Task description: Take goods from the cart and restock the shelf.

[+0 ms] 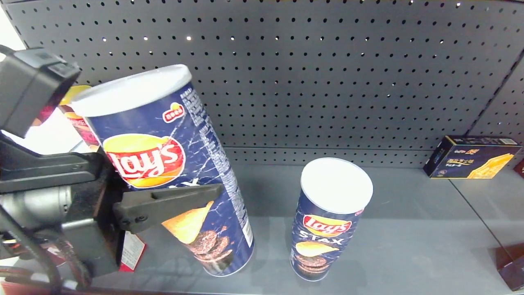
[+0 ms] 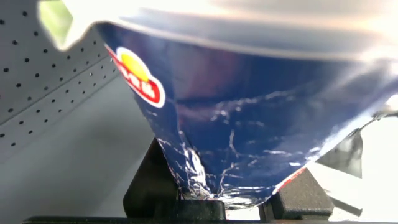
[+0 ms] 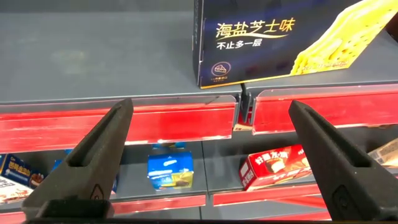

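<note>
My left gripper (image 1: pixel 163 205) is shut on a tall dark-blue chip can (image 1: pixel 172 164) with a white lid, tilted, its base at the grey shelf (image 1: pixel 409 246) near the front. The same can (image 2: pixel 249 124) sits between the fingers (image 2: pixel 155 186) in the left wrist view. A second, matching chip can (image 1: pixel 327 221) stands upright on the shelf just to the right, apart from the held one. My right gripper (image 3: pixel 211 155) is open with nothing between its fingers, facing the shelf's front edge below a dark-blue snack box (image 3: pixel 280 40).
A dark-blue snack box (image 1: pixel 470 157) lies at the shelf's back right against the pegboard wall (image 1: pixel 327 82). Another can (image 1: pixel 80 114) stands behind the held one at the left. Red price rails (image 3: pixel 186 121) and lower shelves with small boxes (image 3: pixel 171 171) show in the right wrist view.
</note>
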